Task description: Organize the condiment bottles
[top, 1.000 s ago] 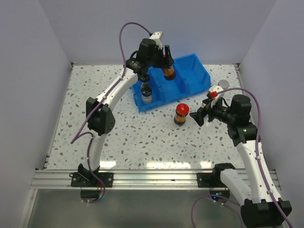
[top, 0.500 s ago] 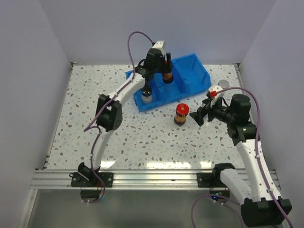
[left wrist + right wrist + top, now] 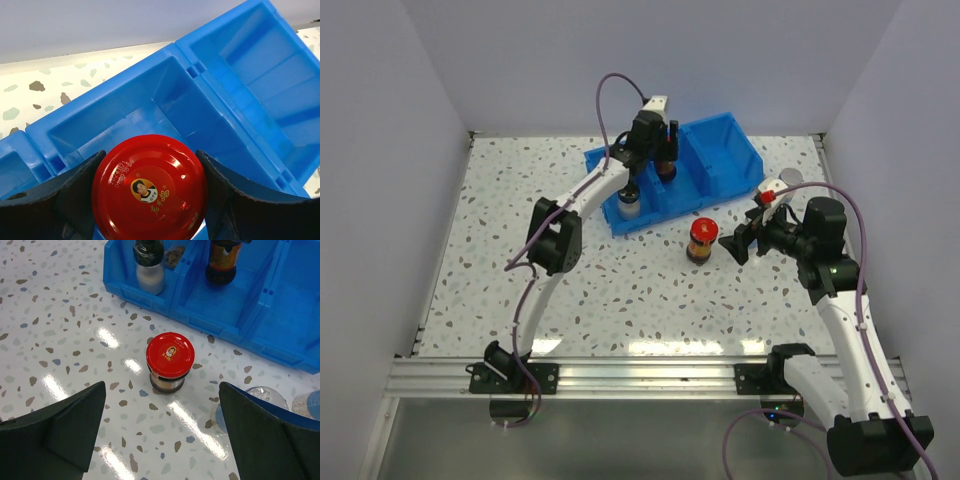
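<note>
My left gripper [image 3: 665,152] is shut on a red-capped jar [image 3: 150,187] with dark contents. It holds the jar low inside the middle compartment of the blue bin [image 3: 732,150]; the jar also shows in the right wrist view [image 3: 221,262]. A black-capped clear jar [image 3: 630,196] stands in the bin's left compartment [image 3: 149,262]. The second red-capped jar [image 3: 702,240] stands on the table in front of the bin [image 3: 170,362]. My right gripper [image 3: 740,240] is open and empty just right of it [image 3: 162,412]. A silver-capped jar [image 3: 788,179] stands behind the right gripper.
The bin's right compartment [image 3: 265,75] shows nothing inside. A clear jar [image 3: 267,396] and a bluish one [image 3: 311,405] sit at the right edge of the right wrist view. White walls enclose the speckled table [image 3: 520,220] on three sides.
My left gripper has carried the red-capped jar back and down into the bin's middle compartment. The right arm has barely moved.
</note>
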Robot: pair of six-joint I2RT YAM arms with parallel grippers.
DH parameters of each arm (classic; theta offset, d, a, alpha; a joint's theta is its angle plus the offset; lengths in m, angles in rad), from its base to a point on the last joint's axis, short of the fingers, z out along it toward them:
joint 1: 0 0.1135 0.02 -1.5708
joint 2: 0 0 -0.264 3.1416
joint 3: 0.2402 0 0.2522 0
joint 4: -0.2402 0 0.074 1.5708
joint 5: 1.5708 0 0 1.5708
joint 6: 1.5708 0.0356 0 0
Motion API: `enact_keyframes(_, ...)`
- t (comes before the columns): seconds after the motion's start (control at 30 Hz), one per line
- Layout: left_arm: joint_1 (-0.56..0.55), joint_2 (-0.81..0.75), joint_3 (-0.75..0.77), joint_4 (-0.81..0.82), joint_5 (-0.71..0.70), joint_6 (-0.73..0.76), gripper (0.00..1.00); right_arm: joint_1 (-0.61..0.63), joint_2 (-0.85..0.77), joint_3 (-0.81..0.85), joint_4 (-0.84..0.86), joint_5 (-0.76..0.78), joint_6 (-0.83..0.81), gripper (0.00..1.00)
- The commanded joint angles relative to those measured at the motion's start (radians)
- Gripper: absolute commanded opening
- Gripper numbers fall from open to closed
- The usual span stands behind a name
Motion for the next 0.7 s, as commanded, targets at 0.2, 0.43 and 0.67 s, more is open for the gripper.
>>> enact_keyframes(0.2, -0.025, -0.019, 0.049, 0.140, -0.061, 0.051, 0.62, -0.008, 0.008, 0.007, 0.030, 0.009, -0.002, 0.99)
enact_keyframes(0.43, -0.032, -0.034, 0.047, 0.143, -0.069, 0.070, 0.81, -0.008, 0.011, 0.007, 0.027, 0.011, -0.010, 0.99)
enact_keyframes(0.67, -0.035, -0.082, 0.035, 0.140, -0.063, 0.078, 0.83, -0.008, 0.013, 0.005, 0.021, 0.003, -0.025, 0.99)
